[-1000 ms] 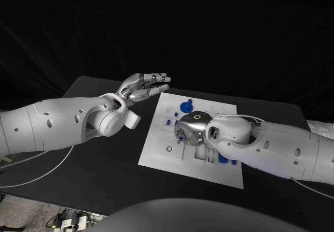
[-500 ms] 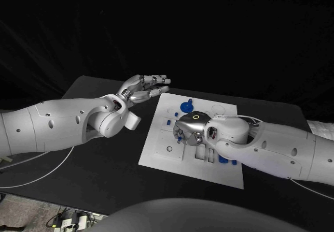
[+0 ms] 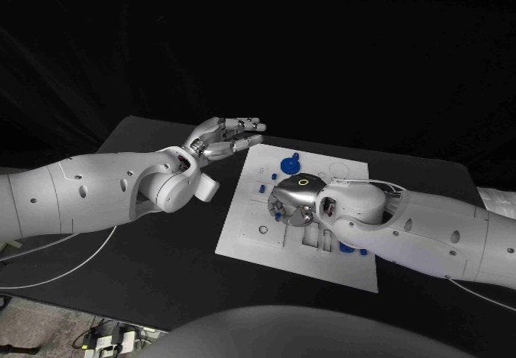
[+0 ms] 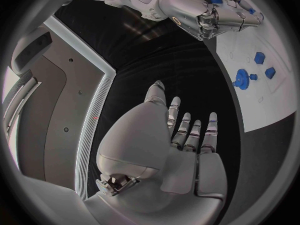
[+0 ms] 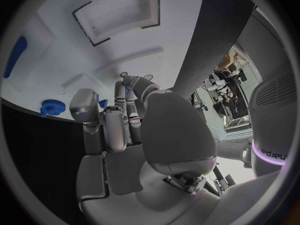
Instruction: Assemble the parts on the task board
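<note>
Blue part (image 5: pixel 128 91) in right hand (image 3: pixel 292 200)

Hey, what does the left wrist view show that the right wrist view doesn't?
Left wrist view alone: the left hand, fingers apart, holding nothing, over the black table beside the task board, plus two small blue parts next to the gear.
Right wrist view alone: a rectangular recess in the board and a long blue part.
Both: the board, the blue gear, and the right hand, fingers curled over the board.
</note>
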`<state>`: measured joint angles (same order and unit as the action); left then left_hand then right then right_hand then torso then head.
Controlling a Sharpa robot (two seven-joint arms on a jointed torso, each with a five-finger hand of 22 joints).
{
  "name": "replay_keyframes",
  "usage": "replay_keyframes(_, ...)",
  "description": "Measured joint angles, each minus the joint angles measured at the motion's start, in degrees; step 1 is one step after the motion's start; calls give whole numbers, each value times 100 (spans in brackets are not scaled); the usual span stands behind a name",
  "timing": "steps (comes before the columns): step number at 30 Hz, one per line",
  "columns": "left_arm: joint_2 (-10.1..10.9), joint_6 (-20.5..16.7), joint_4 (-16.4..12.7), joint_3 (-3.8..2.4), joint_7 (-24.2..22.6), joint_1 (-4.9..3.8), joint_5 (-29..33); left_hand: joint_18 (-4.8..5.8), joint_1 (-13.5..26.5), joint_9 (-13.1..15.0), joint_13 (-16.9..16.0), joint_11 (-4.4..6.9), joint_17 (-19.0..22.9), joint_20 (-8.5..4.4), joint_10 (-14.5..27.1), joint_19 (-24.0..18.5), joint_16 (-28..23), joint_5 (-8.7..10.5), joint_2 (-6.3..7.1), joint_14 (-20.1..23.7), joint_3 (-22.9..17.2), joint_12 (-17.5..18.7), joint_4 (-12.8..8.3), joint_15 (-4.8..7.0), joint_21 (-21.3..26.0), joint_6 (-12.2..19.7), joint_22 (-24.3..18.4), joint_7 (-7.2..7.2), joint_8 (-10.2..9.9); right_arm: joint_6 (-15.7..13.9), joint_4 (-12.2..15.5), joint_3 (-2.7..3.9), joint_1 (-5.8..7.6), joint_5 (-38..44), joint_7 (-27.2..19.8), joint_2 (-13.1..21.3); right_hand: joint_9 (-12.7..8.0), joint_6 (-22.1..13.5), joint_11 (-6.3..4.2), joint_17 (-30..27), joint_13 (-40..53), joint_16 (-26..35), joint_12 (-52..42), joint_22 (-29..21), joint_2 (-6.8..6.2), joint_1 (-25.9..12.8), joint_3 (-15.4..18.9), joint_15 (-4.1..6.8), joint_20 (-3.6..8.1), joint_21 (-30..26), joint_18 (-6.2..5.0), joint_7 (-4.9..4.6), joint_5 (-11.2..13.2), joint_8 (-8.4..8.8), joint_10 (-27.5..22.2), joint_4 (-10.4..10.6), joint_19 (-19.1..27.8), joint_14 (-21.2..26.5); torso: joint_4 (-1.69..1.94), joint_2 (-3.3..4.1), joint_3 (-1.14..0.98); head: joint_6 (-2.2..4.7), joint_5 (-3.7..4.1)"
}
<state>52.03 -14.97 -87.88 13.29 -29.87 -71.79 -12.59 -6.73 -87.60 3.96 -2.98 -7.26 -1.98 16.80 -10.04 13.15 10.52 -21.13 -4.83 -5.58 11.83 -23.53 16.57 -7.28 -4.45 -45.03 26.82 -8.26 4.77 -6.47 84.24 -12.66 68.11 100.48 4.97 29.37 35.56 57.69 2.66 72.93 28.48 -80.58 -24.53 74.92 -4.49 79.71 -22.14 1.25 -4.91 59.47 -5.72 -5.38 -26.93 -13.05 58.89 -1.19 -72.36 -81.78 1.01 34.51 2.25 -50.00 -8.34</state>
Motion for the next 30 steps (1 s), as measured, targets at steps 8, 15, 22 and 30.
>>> replay_keyframes(8,-1,8,4,0,7,4,-1,0,0,0,0,0,0,-14,0,28,0,0,0,0,0,0,0,0,0,0,11,0,0,14,14,0,-4,-8,0,22,-3,12,-20,-8,-2,0,14,0,0,0,0,0,0,-1,0,11,1,2,20,0,0,0,-5,-2,-2,0,-13)
replay_keyframes(15,-13,15,9,0,14,6,-2,1,-30,0,0,0,-5,6,0,47,34,0,-30,-20,0,0,0,-20,-21,0,44,0,0,44,17,-1,-5,-8,10,56,-9,35,-20,-24,-2,0,15,-1,0,0,0,0,0,-34,0,-8,1,21,20,0,0,0,-8,-1,-2,0,-14)
replay_keyframes(22,-16,18,7,0,21,8,-3,1,-30,0,-1,0,-5,6,0,47,34,0,-30,-20,0,0,0,-20,-21,0,53,0,0,47,6,2,-5,0,14,60,-4,35,-19,-26,2,0,15,-1,0,0,0,0,0,-34,0,-8,1,34,19,0,0,0,-8,1,-3,0,-7)
replay_keyframes(30,-17,18,4,0,29,10,-4,1,-52,0,-1,0,-4,-12,0,71,35,0,-8,-20,0,0,0,-20,-23,0,65,0,0,49,3,3,-5,3,15,65,-3,35,-19,-26,2,0,23,-2,-1,0,0,0,0,-34,0,-8,1,39,19,0,0,0,-5,1,-2,0,5)
